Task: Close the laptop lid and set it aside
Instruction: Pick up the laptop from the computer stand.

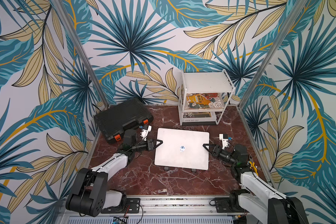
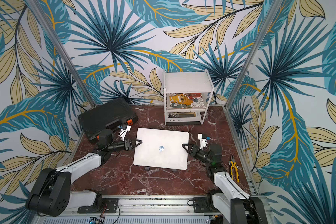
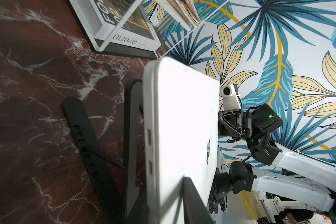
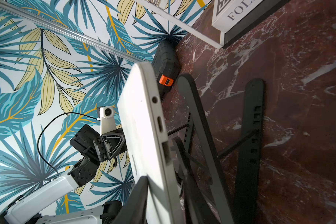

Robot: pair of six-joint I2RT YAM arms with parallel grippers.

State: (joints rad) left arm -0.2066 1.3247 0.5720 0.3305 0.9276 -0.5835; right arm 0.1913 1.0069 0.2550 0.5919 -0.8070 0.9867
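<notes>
1. Laptop [image 1: 181, 149] sits mid-table with the laptop lid [image 3: 182, 116] fully down, logo up. The closing looks done and only the setting aside remains.
2. It rests on, or just above, a black folding stand [image 3: 89, 147]; I cannot tell which. The stand's feet show under the near edge, which probably explains a two-sided lift.
3. The left gripper [image 1: 157, 144] is clamped on the laptop's left edge, one finger [image 3: 194, 203] lying flat on the lid.
4. The right gripper [image 1: 207, 146] straddles the opposite edge, with fingers [image 4: 136, 199] above and below it. I cannot tell whether it is squeezing.
5. Opposed holds at mid-edge will likely keep the thin slab level.
6. The table [image 1: 144, 180] is glossy red-brown marble with white veins.
7. A black case [image 1: 120, 116] with orange latches lies at the far left, and a white shelf rack [image 1: 208, 81] holding books stands far right.
8. Pliers [image 2: 234, 168] lie beside the right arm.
9. Leaf-patterned walls [image 1: 128, 44] enclose the cell, leaving bare table nearest the arm bases.
</notes>
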